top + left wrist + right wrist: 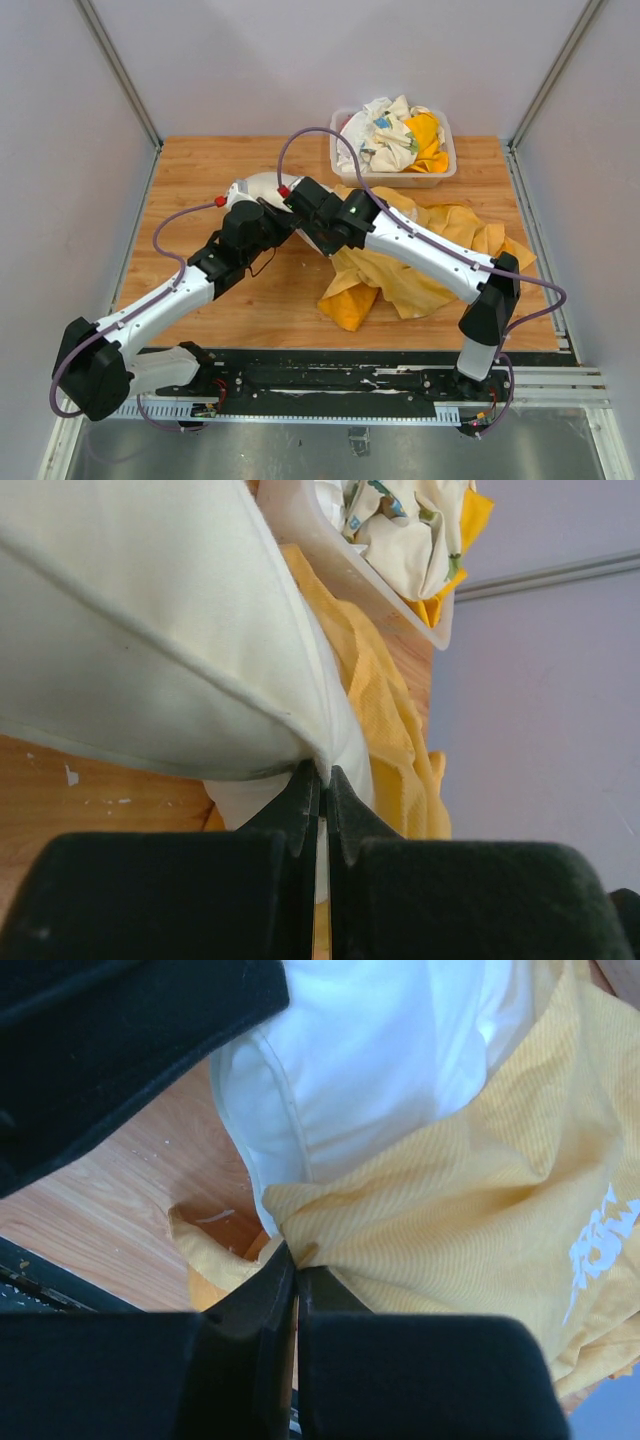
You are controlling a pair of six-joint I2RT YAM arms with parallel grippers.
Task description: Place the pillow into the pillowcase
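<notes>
Tabletop [200, 170]; pillowcase [470, 1190] lettering [598, 1245], right wrist only

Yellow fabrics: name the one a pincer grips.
The pillowcase on the table, pinched by the right pincer; the other yellow cloth sits in the bin.

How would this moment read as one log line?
left gripper: shut on pillow | right gripper: shut on pillowcase | pillow: largely uncovered

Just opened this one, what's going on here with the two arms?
The left pincer is shut on the edge of the pillow, and the right pincer is shut on an edge of the orange-yellow pillowcase right beside it. Much of the pillow shows bare, and the pillowcase lies crumpled on the table, so the pillow is not yet inside.
</notes>
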